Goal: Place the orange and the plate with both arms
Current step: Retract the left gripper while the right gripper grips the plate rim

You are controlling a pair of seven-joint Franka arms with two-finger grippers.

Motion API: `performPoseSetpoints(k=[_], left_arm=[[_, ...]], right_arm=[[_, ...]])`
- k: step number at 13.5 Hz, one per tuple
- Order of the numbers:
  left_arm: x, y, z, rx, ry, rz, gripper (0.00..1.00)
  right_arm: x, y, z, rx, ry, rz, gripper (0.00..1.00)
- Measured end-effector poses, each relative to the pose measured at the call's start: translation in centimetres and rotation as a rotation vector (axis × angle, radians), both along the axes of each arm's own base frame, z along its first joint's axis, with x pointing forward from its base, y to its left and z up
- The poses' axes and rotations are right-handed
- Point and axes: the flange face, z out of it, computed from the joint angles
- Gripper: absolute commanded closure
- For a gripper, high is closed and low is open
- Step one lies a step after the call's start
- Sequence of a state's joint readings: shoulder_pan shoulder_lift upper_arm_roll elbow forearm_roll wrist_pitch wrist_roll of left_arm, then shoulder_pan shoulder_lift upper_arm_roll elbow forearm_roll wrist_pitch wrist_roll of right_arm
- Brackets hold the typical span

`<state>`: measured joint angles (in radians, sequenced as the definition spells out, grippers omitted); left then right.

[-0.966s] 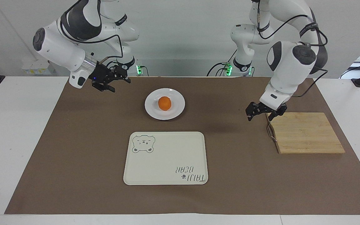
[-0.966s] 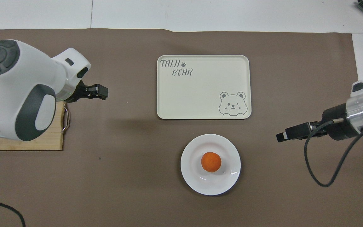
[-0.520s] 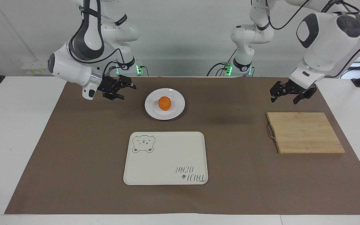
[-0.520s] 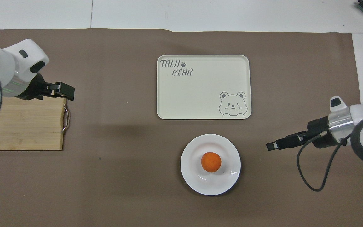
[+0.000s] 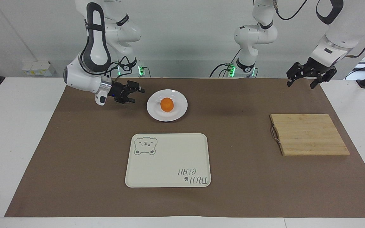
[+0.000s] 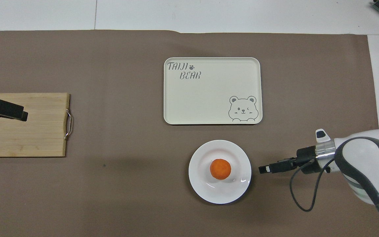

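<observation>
Facing camera: mounted high across the tabletop (image 5: 11,142), looking toward the robots. Overhead camera: high above the robots' end, looking steeply down. Both cover the brown mat (image 5: 249,177).

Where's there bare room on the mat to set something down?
Free: the tray, the board, and the mat between them. Crowded: the plate holds the orange, and the right hand hangs open beside its rim. The left hand, also open, is high above the board.
</observation>
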<state>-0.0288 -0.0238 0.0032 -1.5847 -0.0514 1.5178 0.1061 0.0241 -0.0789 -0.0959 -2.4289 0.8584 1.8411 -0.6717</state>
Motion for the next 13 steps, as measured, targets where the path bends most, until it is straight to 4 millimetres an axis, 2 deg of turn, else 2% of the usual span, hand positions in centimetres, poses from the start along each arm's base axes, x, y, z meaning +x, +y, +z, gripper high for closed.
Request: performPoseSetpoints(k=[4, 7, 10, 13], left_arm=[[0.0, 0.0, 0.1, 0.0, -0.002, 0.0, 0.0], [0.0, -0.3, 0.1, 0.0, -0.002, -0.006, 0.0], [0.0, -0.1, 0.1, 0.0, -0.002, -0.002, 0.0], [0.0, 0.0, 0.1, 0.0, -0.002, -0.001, 0.0]], right_arm=[[-0.6, 0.2, -2.8, 0.018, 0.041, -0.041, 0.0], [-1.0, 1.8, -4.2, 0.036, 0.044, -0.081, 0.0], [-1.7, 3.9, -5.5, 0.031, 0.046, -0.094, 0.0], [-1.7, 3.8, -5.9, 0.021, 0.039, -0.096, 0.0]])
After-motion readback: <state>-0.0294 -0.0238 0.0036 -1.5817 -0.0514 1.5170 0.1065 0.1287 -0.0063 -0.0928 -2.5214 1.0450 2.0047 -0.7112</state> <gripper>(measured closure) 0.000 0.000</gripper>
